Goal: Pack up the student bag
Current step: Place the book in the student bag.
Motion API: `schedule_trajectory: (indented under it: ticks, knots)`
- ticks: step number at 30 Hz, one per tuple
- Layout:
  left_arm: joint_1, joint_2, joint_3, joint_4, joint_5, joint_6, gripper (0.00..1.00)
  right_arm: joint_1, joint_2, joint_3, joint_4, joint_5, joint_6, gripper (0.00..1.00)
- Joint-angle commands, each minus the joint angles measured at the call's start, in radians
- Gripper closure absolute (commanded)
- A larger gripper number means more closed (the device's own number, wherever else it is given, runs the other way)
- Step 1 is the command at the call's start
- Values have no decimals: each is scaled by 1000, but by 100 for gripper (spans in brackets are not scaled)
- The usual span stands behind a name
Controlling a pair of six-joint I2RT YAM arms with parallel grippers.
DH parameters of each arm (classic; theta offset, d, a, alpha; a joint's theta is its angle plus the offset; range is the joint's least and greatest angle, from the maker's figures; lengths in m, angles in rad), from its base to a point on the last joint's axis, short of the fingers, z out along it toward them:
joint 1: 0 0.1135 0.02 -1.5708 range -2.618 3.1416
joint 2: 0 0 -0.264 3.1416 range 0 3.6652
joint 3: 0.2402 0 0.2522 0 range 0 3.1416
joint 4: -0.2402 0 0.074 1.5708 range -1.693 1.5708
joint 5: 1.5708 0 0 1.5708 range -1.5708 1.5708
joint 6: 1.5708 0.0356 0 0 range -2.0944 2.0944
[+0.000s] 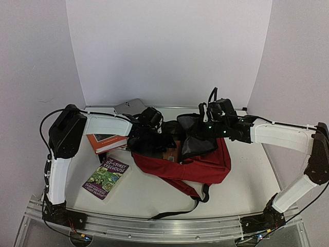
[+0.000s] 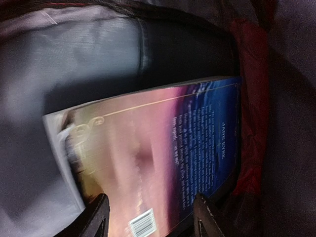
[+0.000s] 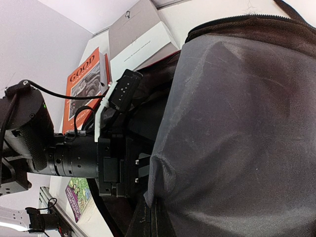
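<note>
The student bag (image 1: pixel 205 167), red with black straps, lies in the middle of the table with its mouth facing left. My right gripper (image 1: pixel 204 128) is shut on the bag's upper flap and holds it raised. The flap's grey lining (image 3: pixel 237 123) covers the right half of the right wrist view and hides the fingers. My left gripper (image 1: pixel 153 138) is inside the bag's mouth. In the left wrist view it (image 2: pixel 150 215) is open, its fingers on either side of a pink and blue book (image 2: pixel 163 148) lying inside the bag against the grey lining (image 2: pixel 74 54).
An orange book (image 1: pixel 105 141) lies left of the bag under my left arm. A purple book (image 1: pixel 105 177) lies nearer, at the front left. A grey and white book (image 1: pixel 128 106) sits by the back wall. A black strap (image 1: pixel 177 208) trails toward the front edge.
</note>
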Motion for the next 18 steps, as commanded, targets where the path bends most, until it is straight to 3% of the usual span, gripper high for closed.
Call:
schedule_trajectory:
  ticks: [1, 9, 18]
  knots:
    - [-29, 51, 103, 6, 29, 21, 43, 5, -29, 3, 82, -11, -3, 100]
    - [-58, 87, 170, 39, 42, 16, 46, 5, -40, -8, 81, 3, -4, 100]
    - [-42, -109, 11, -78, -178, 58, 35, 5, -59, -33, 81, 16, 1, 100]
